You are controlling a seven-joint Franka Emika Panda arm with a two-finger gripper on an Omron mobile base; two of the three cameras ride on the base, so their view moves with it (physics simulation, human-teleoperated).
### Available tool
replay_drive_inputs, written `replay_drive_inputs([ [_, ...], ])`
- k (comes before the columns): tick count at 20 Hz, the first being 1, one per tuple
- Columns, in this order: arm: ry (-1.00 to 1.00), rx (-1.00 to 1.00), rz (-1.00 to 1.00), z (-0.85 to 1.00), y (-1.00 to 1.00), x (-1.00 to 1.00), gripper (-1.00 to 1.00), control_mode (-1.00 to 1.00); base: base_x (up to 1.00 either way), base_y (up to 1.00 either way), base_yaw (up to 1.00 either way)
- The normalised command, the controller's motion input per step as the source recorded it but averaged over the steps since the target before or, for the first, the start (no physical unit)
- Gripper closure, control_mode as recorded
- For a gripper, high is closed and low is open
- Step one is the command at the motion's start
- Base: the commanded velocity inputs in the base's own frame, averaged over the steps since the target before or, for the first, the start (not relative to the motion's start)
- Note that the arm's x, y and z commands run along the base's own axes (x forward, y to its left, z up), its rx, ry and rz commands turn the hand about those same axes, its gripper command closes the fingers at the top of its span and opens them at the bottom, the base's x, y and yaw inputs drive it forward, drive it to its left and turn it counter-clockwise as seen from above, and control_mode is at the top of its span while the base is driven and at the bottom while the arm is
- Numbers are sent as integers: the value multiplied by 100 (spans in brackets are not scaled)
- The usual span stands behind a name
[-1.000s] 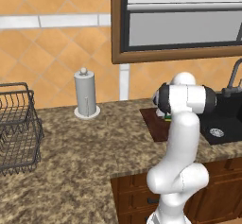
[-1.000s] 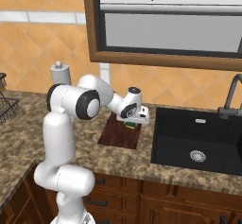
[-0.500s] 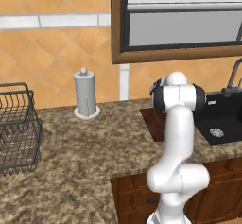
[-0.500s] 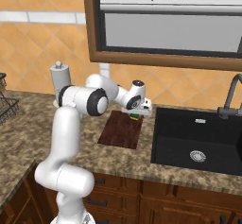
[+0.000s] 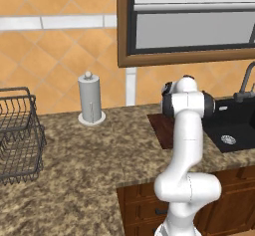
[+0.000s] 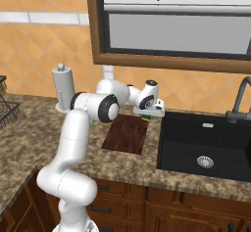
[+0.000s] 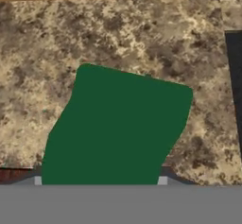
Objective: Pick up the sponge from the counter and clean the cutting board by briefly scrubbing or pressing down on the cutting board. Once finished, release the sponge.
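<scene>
Fingers (image 6: 145, 115) clenched on small yellow block sponge with dark green scrub layer (image 6: 145, 115), frame centre, above far edge of dark reddish-brown wooden cutting board (image 6: 125, 133); shallow grip could slip during scrubbing.

Even, bright rendered light, no glare. No clear shadow under the arm on the counter (image 6: 29, 143). Hand view coarse and blurred; sponge (image 7: 116, 128) a flat green patch.

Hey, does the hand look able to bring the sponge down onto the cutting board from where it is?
Probably yes. The hand holds the sponge just past the cutting board's far corner, and nothing stands between them.
</scene>
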Motion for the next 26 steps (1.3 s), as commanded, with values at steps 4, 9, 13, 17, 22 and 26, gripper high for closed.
replay_drive_inputs([
  [4, 4, 4, 0, -23, -20, 0, 100, -100, 0, 0, 0],
  [9, 8, 9, 0, -17, 0, -17, 100, -100, 0, 0, 0],
  [13, 0, 6, 0, 0, -4, -49, 100, -100, 0, 0, 0],
  [17, 0, 5, 1, 0, 2, -36, 100, -100, 0, 0, 0],
  [22, -3, 0, 3, 0, 20, -30, 100, -100, 0, 0, 0],
  [26, 0, 0, 2, -19, 15, -20, 100, -100, 0, 0, 0],
])
